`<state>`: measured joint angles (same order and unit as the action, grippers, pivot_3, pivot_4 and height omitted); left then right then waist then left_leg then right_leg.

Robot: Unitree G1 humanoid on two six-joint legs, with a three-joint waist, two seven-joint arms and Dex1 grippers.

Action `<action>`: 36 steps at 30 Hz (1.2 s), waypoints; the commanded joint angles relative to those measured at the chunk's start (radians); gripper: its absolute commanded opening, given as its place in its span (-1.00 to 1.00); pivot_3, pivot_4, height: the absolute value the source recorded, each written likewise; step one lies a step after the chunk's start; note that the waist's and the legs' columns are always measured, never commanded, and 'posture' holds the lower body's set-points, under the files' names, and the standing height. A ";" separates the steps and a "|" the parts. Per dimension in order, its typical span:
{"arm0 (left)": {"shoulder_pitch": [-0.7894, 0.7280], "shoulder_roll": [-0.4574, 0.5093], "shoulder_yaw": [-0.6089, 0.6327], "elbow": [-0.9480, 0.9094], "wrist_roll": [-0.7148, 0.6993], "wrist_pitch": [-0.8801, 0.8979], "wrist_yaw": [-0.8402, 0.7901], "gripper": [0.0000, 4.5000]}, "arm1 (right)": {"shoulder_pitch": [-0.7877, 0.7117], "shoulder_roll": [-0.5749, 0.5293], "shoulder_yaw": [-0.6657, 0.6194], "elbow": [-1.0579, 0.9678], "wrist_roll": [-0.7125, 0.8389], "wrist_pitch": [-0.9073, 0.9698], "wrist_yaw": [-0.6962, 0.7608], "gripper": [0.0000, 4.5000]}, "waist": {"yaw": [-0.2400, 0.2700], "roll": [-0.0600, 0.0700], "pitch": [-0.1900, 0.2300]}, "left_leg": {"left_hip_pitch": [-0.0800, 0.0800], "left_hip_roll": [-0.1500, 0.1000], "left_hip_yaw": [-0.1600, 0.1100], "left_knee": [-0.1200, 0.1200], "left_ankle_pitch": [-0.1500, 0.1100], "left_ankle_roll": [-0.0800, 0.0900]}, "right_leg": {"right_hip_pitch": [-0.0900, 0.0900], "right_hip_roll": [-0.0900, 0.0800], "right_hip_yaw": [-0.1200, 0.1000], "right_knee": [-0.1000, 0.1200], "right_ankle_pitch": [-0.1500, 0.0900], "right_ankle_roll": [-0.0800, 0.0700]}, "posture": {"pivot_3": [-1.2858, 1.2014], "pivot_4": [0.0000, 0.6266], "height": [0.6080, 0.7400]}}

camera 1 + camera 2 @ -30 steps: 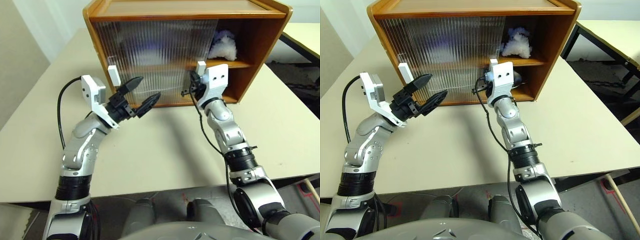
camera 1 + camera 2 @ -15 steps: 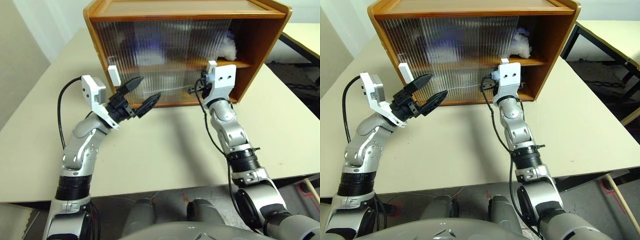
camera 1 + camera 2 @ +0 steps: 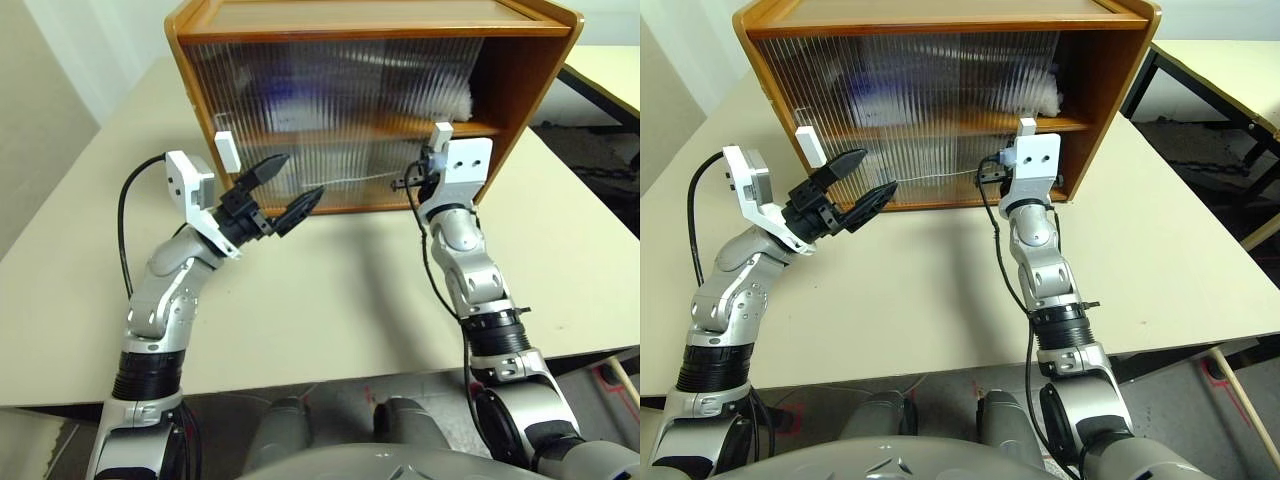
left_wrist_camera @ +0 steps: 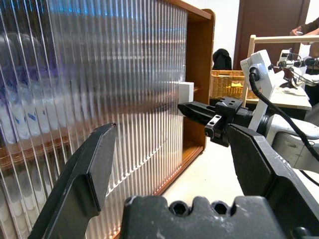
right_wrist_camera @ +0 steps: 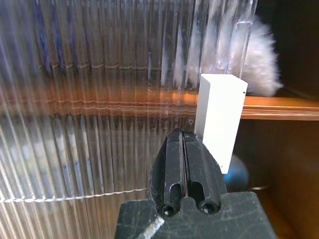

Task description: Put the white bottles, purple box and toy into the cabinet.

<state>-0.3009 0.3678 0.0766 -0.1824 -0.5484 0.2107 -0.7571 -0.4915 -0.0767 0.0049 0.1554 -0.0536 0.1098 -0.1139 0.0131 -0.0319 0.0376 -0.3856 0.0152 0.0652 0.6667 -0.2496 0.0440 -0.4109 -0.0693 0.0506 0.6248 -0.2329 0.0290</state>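
Note:
The cabinet (image 3: pixel 520 90) stands at the back of the table, its ribbed doors nearly covering the front. My right gripper (image 5: pixel 182 135) is shut and empty, its tips against the left side of the right door's white handle (image 5: pixel 219 119). The toy (image 5: pixel 259 64) is a white fluffy shape on the upper shelf, mostly behind that door. A lilac blur (image 3: pixel 295 98) behind the ribs looks like the purple box. The white bottles can be made out through the left door. My left gripper (image 3: pixel 300 176) hangs open and empty in front of the left door, near its white handle (image 3: pixel 226 152).
The beige table (image 3: pixel 330 290) stretches out in front of the cabinet. A narrow gap is left at the cabinet's right end, with a bluish round thing (image 5: pixel 235 174) on the lower shelf there. A second table (image 3: pixel 610 70) stands at the far right.
My right gripper moved right with the door handle beside it, and the door slid right, narrowing the opening and covering most of the toy. The left arm kept still.

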 commanded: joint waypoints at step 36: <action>-0.009 -0.004 -0.012 0.009 0.011 -0.004 -0.005 1.00 | -0.086 -0.149 -0.143 0.337 -0.057 -0.202 -0.175 -0.99 | -0.001 0.000 0.000 | 0.000 -0.001 0.000 0.000 0.001 0.001 | 0.000 0.000 0.002 0.000 0.000 0.000 | 0.11 -1.00 1.00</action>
<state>-0.3012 0.3657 0.0760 -0.1818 -0.5480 0.2107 -0.7568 -0.5712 -0.2076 -0.1140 0.4620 -0.1015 -0.0778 -0.2669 0.0124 -0.0319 0.0375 -0.3854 0.0144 0.0657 0.6670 -0.2489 0.0451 -0.4105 -0.0690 0.0522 0.6246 -0.2328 0.0292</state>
